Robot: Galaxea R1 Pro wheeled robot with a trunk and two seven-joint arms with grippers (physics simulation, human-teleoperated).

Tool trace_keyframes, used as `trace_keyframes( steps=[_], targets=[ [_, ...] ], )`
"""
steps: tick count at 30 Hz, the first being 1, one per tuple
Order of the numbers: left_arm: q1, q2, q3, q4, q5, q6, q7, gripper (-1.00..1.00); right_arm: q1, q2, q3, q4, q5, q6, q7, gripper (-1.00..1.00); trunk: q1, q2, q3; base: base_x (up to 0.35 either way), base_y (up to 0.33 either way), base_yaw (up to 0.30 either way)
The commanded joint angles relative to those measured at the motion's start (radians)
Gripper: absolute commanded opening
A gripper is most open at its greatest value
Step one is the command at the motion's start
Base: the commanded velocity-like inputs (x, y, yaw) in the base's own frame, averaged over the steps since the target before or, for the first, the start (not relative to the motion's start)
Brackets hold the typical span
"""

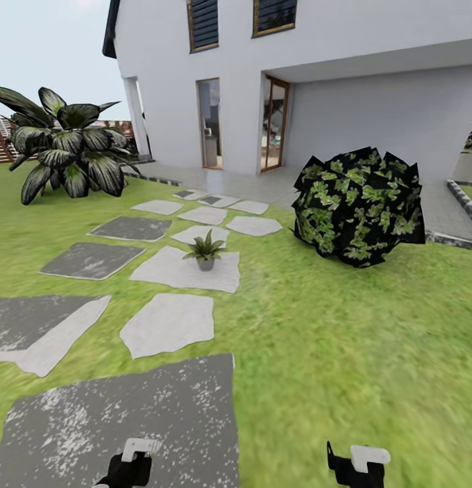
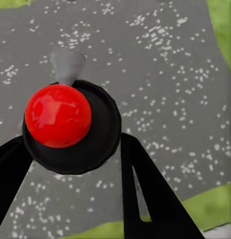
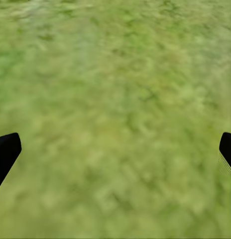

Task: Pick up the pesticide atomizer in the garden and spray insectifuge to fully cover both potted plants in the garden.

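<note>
The green lawn (image 1: 344, 339) carries grey stepping slabs (image 1: 169, 324), one bearing a potted plant (image 1: 205, 252).

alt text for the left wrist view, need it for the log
A black-bodied atomizer with a round red cap is seen end-on between the left gripper's two black fingers, a grey nozzle jutting from it. Beneath lies a dark grey speckled stepping slab, with green lawn at its edges.
</note>
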Motion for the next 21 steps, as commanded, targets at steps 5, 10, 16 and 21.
trace_keyframes(
  steps=[5,10,16,21],
  targets=[
    [-0.001,0.000,0.002,0.001,-0.003,-0.003,-0.003,-1.00,-0.001,0.000,0.000,0.000,0.001,-0.003,-0.002,1.00,0.000,0.000,-0.001,0.281,-0.131,0.000],
    [-0.001,0.000,0.002,0.001,-0.003,-0.003,-0.003,-1.00,-0.001,0.001,0.000,0.000,0.001,-0.004,-0.002,1.00,0.000,0.000,-0.001,0.281,-0.122,0.072],
    [0.000,0.000,0.002,0.001,-0.003,-0.003,-0.003,-1.00,-0.001,0.002,0.000,0.000,0.001,-0.004,-0.002,1.00,0.000,0.000,-0.001,0.281,-0.121,0.255],
    [0.000,0.000,0.002,0.001,-0.003,-0.003,-0.003,-1.00,-0.001,0.002,0.000,0.000,0.001,-0.004,-0.002,1.00,0.000,0.000,-0.001,0.281,-0.119,0.276]
  ],
)
